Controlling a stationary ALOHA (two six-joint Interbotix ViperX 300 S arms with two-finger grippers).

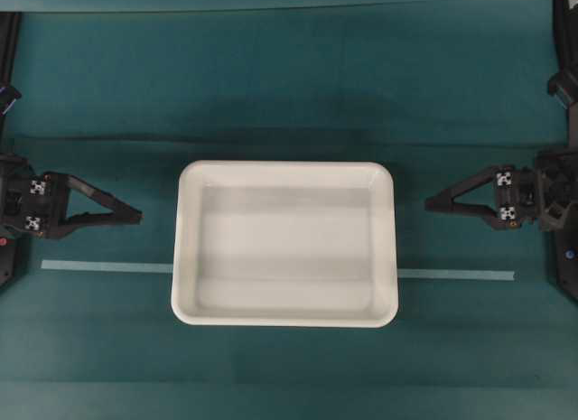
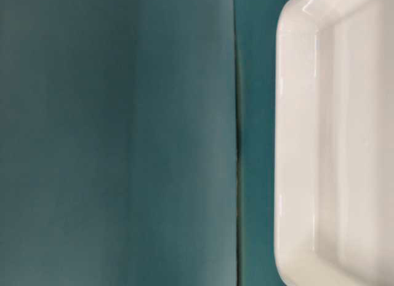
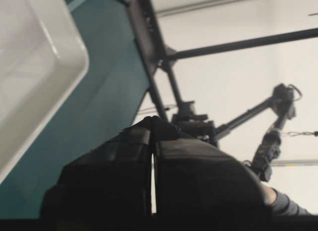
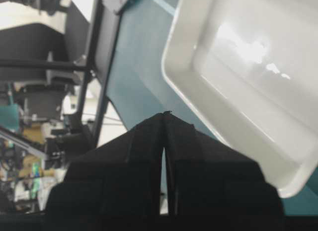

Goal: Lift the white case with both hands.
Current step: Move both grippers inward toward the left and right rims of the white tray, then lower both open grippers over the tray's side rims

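Teal table cover point(image 1: 289, 86) underneath, pale tape line point(image 1: 456, 275) running from nine to three o'clock and passing under the white case point(image 1: 285, 244), which lies flat at centre, untouched. Left gripper point(image 1: 137, 216) at nine o'clock of the case and right gripper point(image 1: 430, 204) at three, tips aimed inward at its short ends, well apart from the rim, probably lined up for a lift from both sides. Both claws pinched closed on nothing, plain in the wrist views.

Both arms are matte black. The left tool point(image 1: 135, 216) and right tool point(image 1: 431, 204) end in pointed, wedge-shaped fingers point(image 3: 130, 166). Small black-and-white square markers point(image 1: 36, 187) sit on each wrist, and the right wrist also shows a small orange dot point(image 1: 513, 227).
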